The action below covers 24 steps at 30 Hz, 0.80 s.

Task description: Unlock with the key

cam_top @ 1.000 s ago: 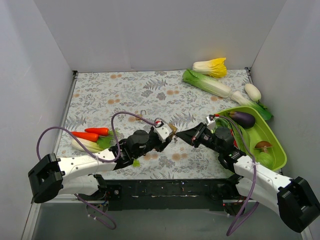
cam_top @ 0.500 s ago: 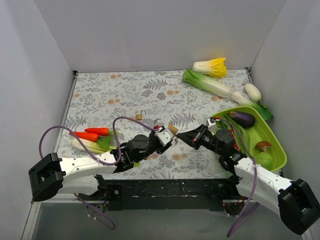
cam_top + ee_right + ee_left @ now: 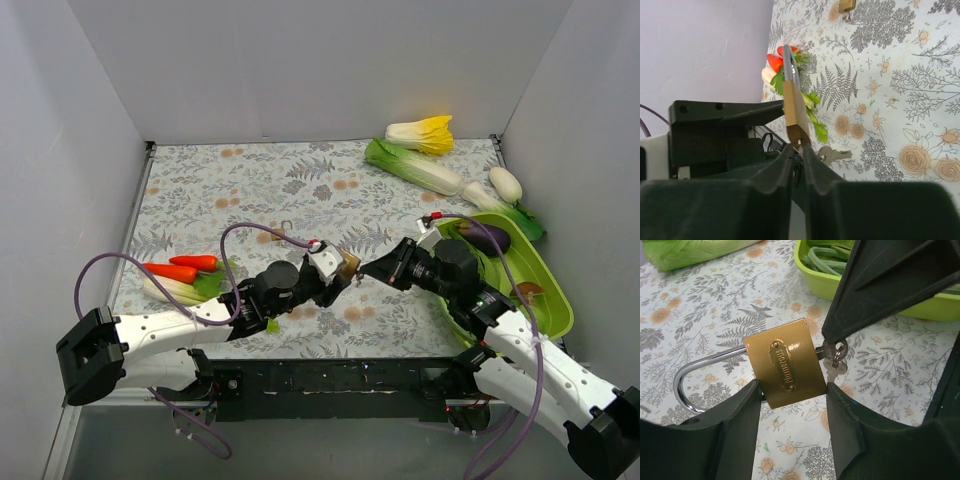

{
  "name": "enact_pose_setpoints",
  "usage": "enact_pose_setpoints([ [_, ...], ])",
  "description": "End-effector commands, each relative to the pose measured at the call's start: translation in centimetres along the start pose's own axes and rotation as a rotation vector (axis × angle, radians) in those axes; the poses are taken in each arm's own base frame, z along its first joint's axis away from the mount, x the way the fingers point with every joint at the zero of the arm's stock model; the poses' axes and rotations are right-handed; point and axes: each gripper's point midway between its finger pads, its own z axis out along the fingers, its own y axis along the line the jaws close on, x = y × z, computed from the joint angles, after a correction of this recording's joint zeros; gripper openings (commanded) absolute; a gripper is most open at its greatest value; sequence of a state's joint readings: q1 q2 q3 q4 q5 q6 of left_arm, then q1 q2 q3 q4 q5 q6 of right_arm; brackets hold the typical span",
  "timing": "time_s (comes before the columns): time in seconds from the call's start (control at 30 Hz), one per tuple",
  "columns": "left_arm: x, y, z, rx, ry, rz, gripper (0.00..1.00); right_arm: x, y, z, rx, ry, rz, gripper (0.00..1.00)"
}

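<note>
My left gripper point(image 3: 335, 272) is shut on the brass padlock point(image 3: 346, 266) and holds it above the table. In the left wrist view the padlock point(image 3: 787, 363) sits between my fingers point(image 3: 742, 405), its silver shackle point(image 3: 692, 374) pointing left. My right gripper point(image 3: 366, 270) is just opening at the key point(image 3: 834, 351) at the padlock's bottom end. In the right wrist view its tips point(image 3: 796, 147) are slightly parted beside the key at the padlock's end, and a second key point(image 3: 834, 155) hangs from the ring. I cannot tell if the shackle is released.
A smaller brass padlock point(image 3: 285, 228) lies on the floral cloth behind my left arm. Carrots point(image 3: 180, 268) and a leafy vegetable lie at the left. A green tray point(image 3: 545, 265) with an eggplant and a mushroom stands at the right. Cabbages point(image 3: 415, 165) lie at the back right.
My right arm's wrist has lifted and shifted right, while its fingertips stay at the padlock's end. My left gripper still holds the padlock in almost the same place.
</note>
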<state>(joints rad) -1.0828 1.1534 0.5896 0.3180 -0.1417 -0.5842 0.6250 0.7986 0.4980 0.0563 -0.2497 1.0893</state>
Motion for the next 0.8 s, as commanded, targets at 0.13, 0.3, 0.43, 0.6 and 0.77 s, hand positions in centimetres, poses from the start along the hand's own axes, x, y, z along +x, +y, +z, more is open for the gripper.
enact_pose_setpoints([
  [0.13,-1.9,-1.2,-0.4,0.082,-0.015,-0.039,0.00,-1.8,1.9,-3.4,0.040,-0.055,-0.296,0.41],
  [0.3,-2.2,-1.6,-1.0,0.112,-0.022,-0.024,0.00,-1.6,3.6,-3.1,-0.029,0.004,-0.400,0.48],
  [0.43,-2.2,-2.0,-1.6,0.141,-0.028,-0.021,0.00,-0.7,4.0,-2.0,-0.061,0.122,-0.459,0.49],
  [0.6,-2.9,-2.5,-2.7,0.178,-0.059,-0.015,0.00,-0.6,4.1,-0.9,-0.105,0.226,-0.460,0.50],
  [0.77,-3.3,-2.6,-3.0,0.189,-0.074,-0.006,0.00,-0.1,4.2,-0.6,-0.175,0.318,-0.454,0.50],
])
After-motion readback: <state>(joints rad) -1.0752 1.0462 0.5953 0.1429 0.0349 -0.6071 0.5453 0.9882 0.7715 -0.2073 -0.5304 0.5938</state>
